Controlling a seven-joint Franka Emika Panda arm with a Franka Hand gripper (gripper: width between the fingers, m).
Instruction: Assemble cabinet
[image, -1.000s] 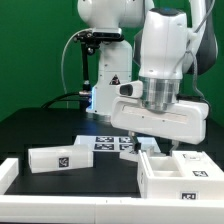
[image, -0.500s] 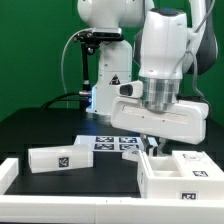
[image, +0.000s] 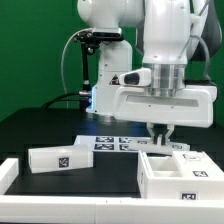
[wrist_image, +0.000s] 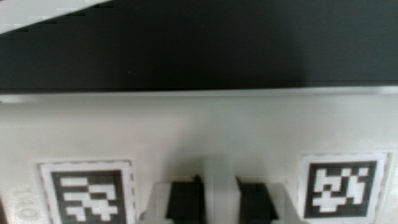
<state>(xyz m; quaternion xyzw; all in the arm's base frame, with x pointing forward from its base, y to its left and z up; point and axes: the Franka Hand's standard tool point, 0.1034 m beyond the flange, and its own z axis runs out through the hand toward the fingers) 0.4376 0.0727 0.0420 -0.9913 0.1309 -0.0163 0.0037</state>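
The cabinet's open white box body (image: 180, 172) lies at the front of the exterior view's right, with tags on its top and front. A long white tagged panel (image: 60, 157) lies at the front left. My gripper (image: 160, 137) hangs just above the box's rear edge, its jaws close together with only a narrow slit and a thin white tagged panel held. In the wrist view the fingertips (wrist_image: 178, 200) sit over a blurred white panel surface (wrist_image: 214, 130) with a tag on each side. The panel's thin white grip shows between the fingertips.
The marker board (image: 108, 143) lies flat behind the parts, mid-table. A white rail (image: 10, 172) borders the front and left of the black table. The robot's base (image: 108, 75) stands at the back.
My gripper has risen from the box's rear edge. The box and the left panel have not moved.
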